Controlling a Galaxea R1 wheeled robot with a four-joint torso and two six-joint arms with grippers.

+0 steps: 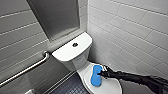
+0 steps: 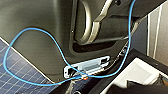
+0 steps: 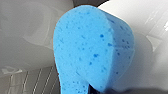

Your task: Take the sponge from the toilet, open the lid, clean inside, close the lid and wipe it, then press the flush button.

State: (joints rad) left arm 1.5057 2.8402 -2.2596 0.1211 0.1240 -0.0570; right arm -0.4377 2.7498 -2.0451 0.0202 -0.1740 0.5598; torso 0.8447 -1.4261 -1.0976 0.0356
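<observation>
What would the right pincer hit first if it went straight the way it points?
The bright blue chunky sponge lying on the glossy white oval lid; the right pincer seems at its edge.

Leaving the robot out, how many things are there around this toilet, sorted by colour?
Blue: 1, the sponge
White: 1, the toilet
Dark: 1, the flush button
Silver: 1, the grab bar
Total: 4

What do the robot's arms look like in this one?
The right arm is slim, black and jointed, ending in a black right gripper. In the left wrist view, a blue cable loops across a dark plate, beside a silvery curved bracket and a white connector.
</observation>
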